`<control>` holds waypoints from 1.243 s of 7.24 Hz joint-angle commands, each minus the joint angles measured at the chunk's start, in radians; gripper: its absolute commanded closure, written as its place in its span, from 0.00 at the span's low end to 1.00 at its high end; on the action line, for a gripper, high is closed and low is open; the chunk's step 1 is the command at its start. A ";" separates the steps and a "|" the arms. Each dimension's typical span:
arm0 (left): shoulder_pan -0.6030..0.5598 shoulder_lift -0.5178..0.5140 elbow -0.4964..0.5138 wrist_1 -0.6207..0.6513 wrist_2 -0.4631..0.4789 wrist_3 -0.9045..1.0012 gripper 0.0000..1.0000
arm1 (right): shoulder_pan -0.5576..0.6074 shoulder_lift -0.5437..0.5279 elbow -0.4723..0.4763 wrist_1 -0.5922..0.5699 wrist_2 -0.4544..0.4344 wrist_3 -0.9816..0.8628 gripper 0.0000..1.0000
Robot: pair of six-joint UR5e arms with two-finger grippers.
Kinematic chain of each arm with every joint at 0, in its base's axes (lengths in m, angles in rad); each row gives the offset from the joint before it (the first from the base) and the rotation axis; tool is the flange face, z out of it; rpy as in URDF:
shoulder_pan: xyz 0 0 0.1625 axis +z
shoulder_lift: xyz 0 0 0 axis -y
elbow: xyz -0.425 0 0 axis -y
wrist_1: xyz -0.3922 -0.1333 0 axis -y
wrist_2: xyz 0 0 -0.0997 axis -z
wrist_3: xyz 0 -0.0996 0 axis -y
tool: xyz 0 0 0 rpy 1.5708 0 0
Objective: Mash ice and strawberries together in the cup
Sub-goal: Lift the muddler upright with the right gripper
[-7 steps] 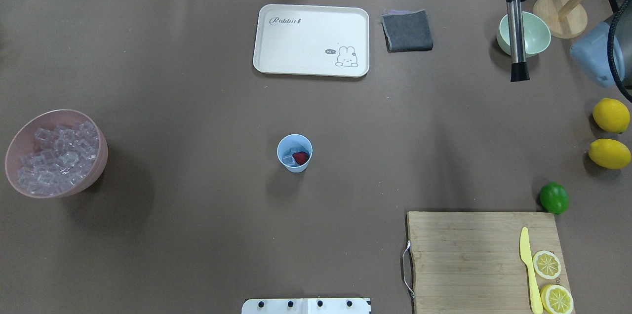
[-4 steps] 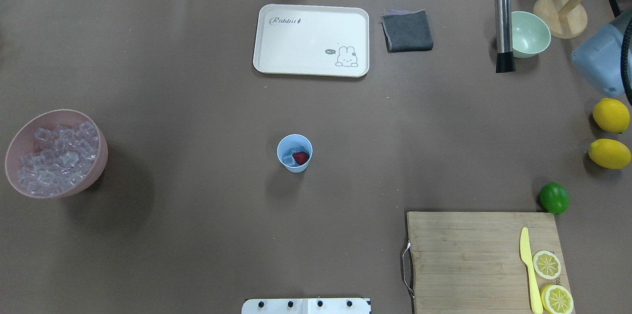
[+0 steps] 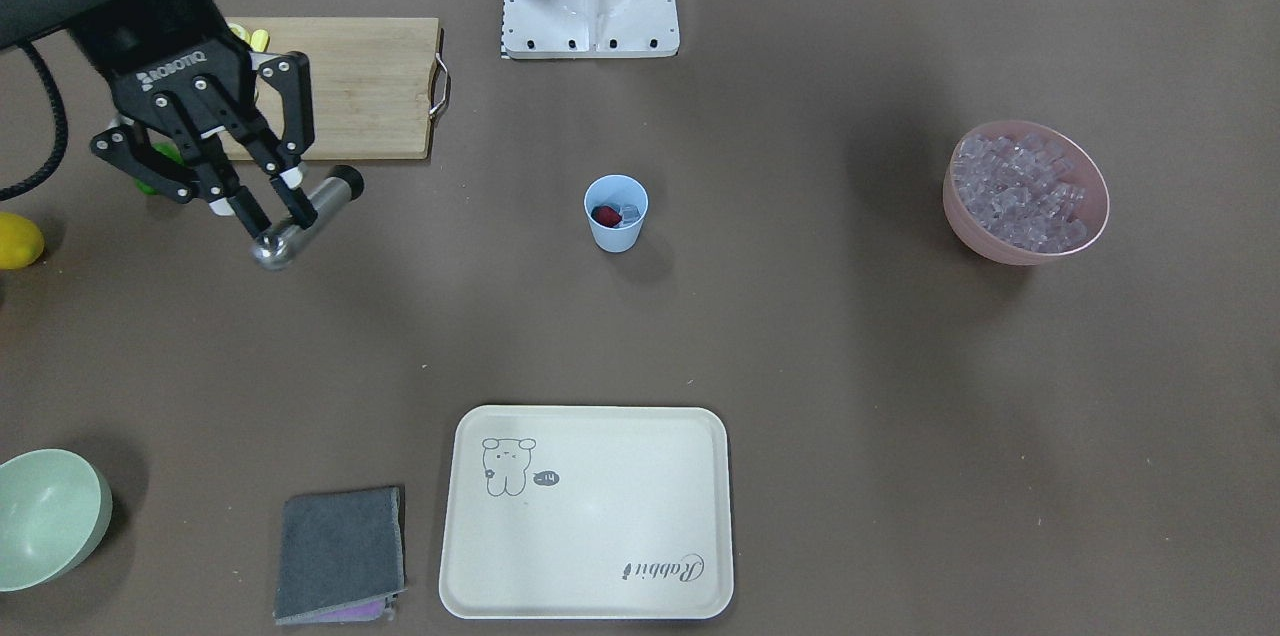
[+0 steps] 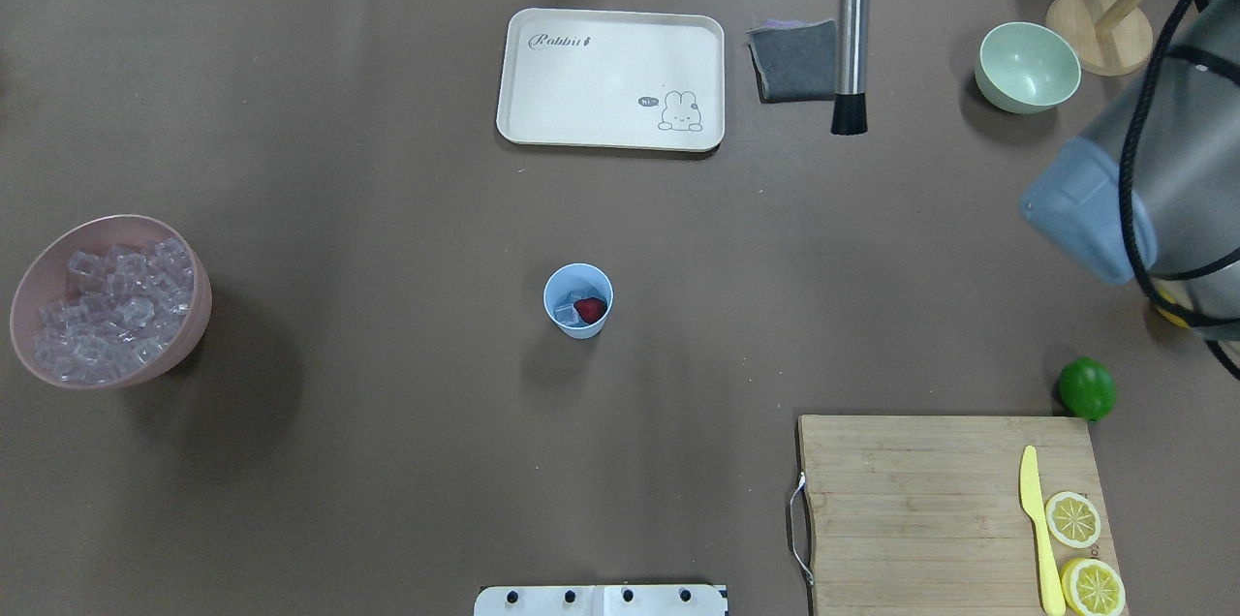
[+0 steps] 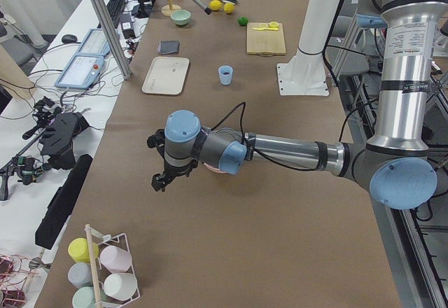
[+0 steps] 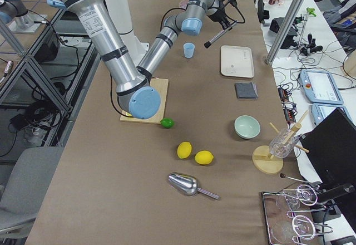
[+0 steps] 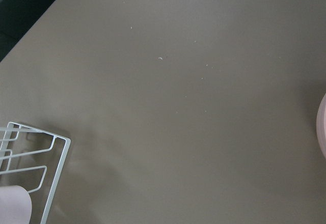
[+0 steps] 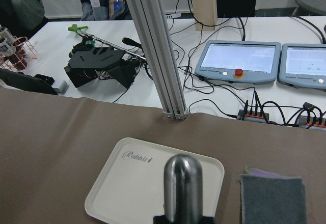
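The light-blue cup (image 4: 578,323) stands mid-table, also seen from the front (image 3: 614,234). Inside it lie a red strawberry (image 4: 590,309) and a few cubes of ice (image 4: 565,311). More ice (image 4: 107,306) fills the pink bowl (image 4: 199,311) at the left edge. My right gripper (image 3: 280,219) is shut on a steel muddler (image 4: 851,25) with a black tip, held in the air over the far right of the table, well away from the cup. My left gripper (image 5: 161,180) hovers low beyond the pink bowl; it is wide open.
A cream tray (image 4: 610,78) and grey cloth (image 4: 792,64) lie at the far side, with a pale green bowl (image 4: 1027,66) further right. A cutting board (image 4: 920,500) with yellow knife and lemon slices, and a lime (image 4: 1086,387), are near right. A wire rack (image 7: 30,152) stands by the left arm.
My right arm has carried the muddler leftward along the far side, from beside the green bowl to over the grey cloth's edge. Cup and bowls have not moved.
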State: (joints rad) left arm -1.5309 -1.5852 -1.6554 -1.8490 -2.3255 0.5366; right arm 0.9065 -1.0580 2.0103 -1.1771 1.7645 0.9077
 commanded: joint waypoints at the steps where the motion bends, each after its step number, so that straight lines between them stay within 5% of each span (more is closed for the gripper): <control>1: 0.000 -0.001 0.016 0.001 0.000 -0.001 0.03 | -0.183 -0.008 -0.011 0.208 -0.271 0.048 1.00; 3: 0.000 -0.006 0.023 0.004 0.000 -0.001 0.03 | -0.283 0.001 -0.007 0.237 -0.417 0.071 1.00; 6: 0.000 -0.003 0.032 -0.001 0.000 0.003 0.03 | -0.470 -0.010 -0.088 0.474 -0.688 0.076 1.00; 9: 0.000 -0.004 0.046 -0.001 0.000 0.000 0.03 | -0.526 0.004 -0.160 0.473 -0.856 0.042 1.00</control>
State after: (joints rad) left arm -1.5309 -1.5881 -1.6159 -1.8499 -2.3255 0.5386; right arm 0.4023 -1.0562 1.8713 -0.7068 0.9763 0.9705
